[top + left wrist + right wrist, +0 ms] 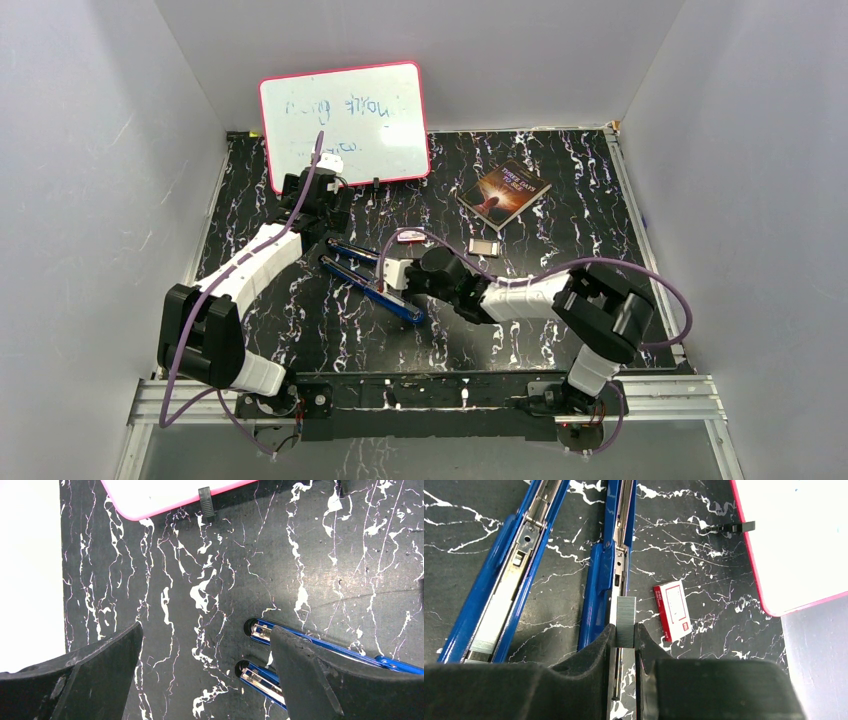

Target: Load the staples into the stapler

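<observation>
Two blue staplers lie swung open on the black marbled table, side by side. In the right wrist view the right one's metal channel (620, 565) runs straight ahead. My right gripper (625, 632) is shut on the staples (626, 616), a short ribbed grey strip held upright just over the near part of that channel. My left gripper (205, 630) stands open at the staplers' far ends (260, 630), nothing between its fingers. Its right finger (320, 680) covers part of both staplers.
A white box with a red label (673, 611) lies just right of the staplers. A pink-rimmed whiteboard (345, 125) leans at the back left. A book (505, 192) and a small pale box (484, 246) lie at the back right. White walls enclose the table.
</observation>
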`<state>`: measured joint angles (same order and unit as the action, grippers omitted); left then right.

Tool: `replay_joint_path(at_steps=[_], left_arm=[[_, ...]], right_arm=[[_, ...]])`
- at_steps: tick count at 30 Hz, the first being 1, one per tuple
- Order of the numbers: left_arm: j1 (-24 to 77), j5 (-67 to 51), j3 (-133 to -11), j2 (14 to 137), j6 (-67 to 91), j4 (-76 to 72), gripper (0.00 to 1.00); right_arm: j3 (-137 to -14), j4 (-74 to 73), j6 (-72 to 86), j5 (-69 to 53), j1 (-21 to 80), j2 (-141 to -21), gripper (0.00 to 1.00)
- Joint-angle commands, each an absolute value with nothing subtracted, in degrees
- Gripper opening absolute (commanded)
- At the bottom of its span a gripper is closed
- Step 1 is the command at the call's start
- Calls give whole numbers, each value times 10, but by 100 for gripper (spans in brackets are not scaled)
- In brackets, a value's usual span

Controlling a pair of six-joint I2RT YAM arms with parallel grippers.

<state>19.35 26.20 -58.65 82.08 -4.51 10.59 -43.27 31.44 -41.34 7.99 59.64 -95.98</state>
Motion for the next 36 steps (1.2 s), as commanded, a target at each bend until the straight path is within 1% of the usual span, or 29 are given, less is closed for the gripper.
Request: replay_joint_path(at_steps=[1, 5, 7, 14, 17, 24, 36], left_arm=[[197, 274, -588, 797, -51, 102, 98], [198, 273, -588, 797, -51, 102, 98], [198, 273, -588, 797, -51, 102, 98], [199, 274, -589, 798, -51, 103, 98], [199, 273, -588, 798, -51, 103, 98], [200, 275, -588, 798, -52, 103, 98], [202, 276, -588, 797, -52, 103, 98]], right_arm=[[-430, 315, -368, 62, 591, -924, 6], [-444, 270, -312, 30, 567, -899, 4], [-462, 225, -278, 16, 552, -892, 4], [-592, 14, -179, -46, 511, -914, 7], [-628, -40, -158, -74, 495, -929, 7], [-691, -128, -149, -89, 481, -958, 4], [-745, -187, -142, -100, 480, -995, 4]])
